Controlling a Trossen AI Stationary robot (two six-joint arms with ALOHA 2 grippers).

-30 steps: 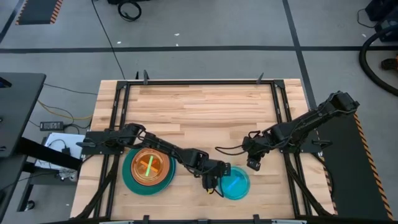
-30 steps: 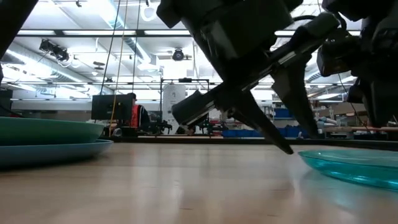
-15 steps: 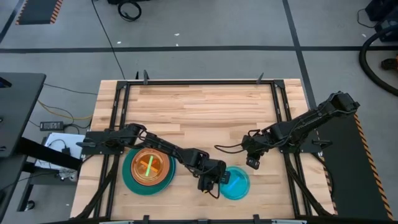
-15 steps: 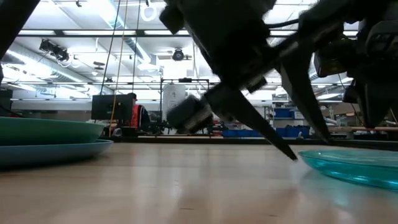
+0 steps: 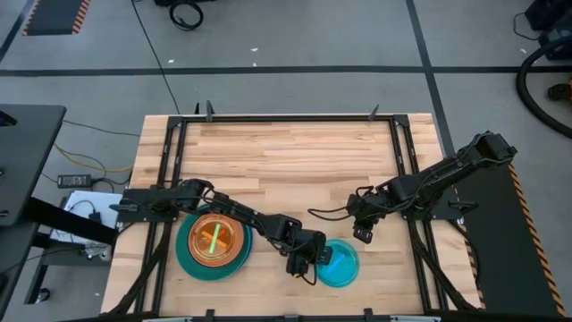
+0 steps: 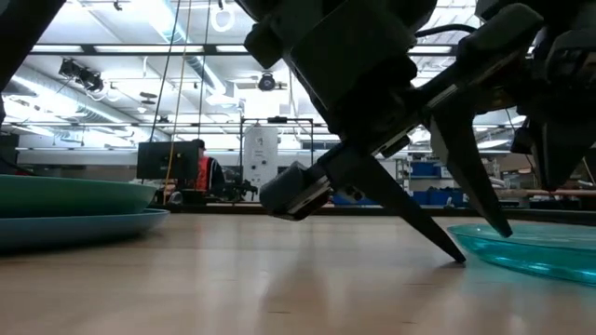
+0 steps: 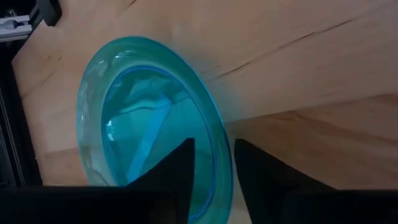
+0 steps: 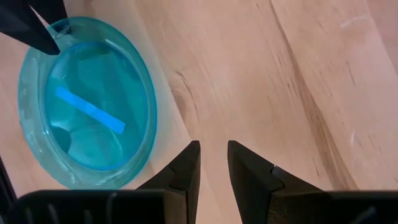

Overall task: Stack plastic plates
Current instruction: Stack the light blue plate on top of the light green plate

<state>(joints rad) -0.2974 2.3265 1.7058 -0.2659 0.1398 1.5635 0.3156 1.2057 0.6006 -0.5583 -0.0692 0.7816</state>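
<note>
Down at the table's (image 5: 286, 152) near edge, the left pincer (image 5: 315, 259) straddles the cyan plate's (image 5: 341, 265) rim, fingers slightly parted, not clamped. Beside it, the right pincer (image 5: 362, 234) hovers, fingers nearly together, empty. Well to the left sits the plate stack (image 5: 213, 243), orange on top.

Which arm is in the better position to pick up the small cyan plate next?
Probably the left. The left gripper is at the cyan plate, fingers straddling its rim. The right gripper hovers apart, over bare table, nearly closed.
</note>
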